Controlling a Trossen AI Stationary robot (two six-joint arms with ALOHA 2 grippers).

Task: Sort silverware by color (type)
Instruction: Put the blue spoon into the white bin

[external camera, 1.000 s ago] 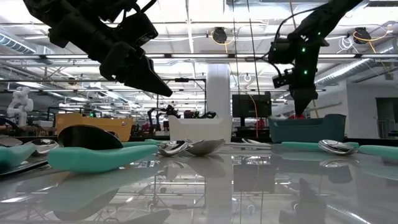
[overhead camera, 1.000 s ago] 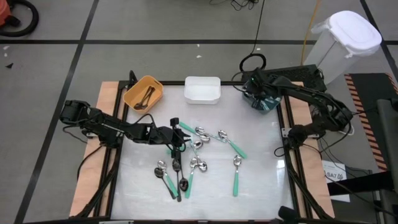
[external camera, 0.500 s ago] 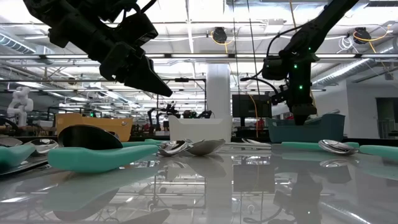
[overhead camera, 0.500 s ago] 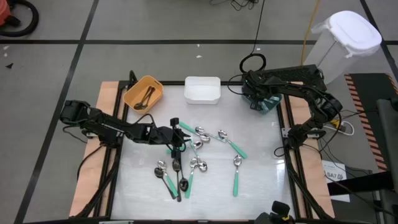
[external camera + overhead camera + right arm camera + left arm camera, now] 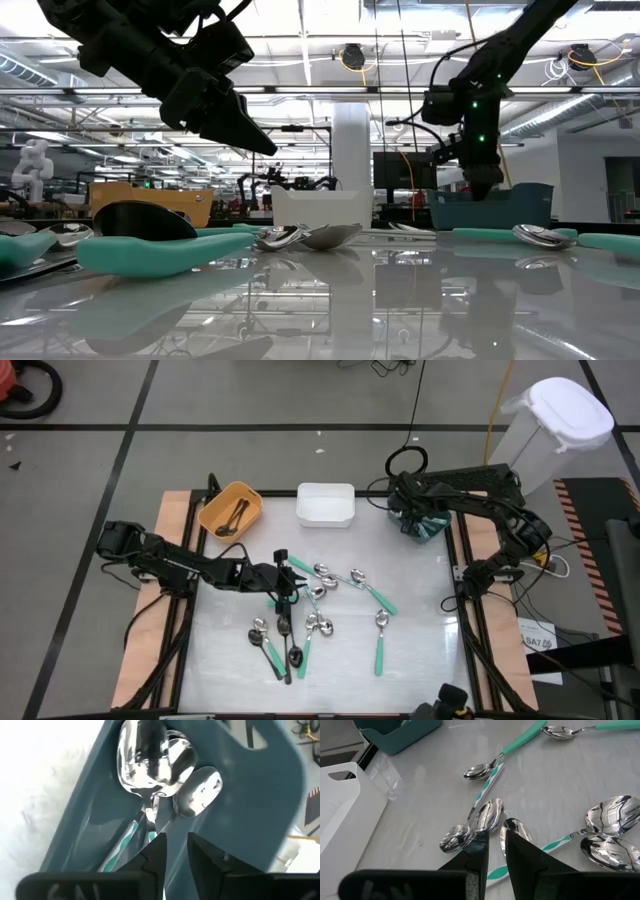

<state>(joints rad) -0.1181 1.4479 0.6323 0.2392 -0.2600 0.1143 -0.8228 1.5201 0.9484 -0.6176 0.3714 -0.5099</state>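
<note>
The right gripper (image 5: 175, 845), fingers slightly apart and empty, hangs over the teal bin (image 5: 425, 520), green-handled spoons (image 5: 150, 785) dropped inside. The left gripper (image 5: 494, 842), narrowly parted, hovers over the spoons on the table (image 5: 420, 620); it should next stay still there.

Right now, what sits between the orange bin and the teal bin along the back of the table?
The white bin sits between the orange bin and the teal bin, as the high view shows.

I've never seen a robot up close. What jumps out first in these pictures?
A scatter of small shiny spoons with mint-green or black handles lies mid-table, and the left gripper hovers at its edge. At the table's far edge sit three plastic bins: an orange one, a white one and a teal one. The right gripper reaches into the teal bin, above green-handled spoons.
</note>
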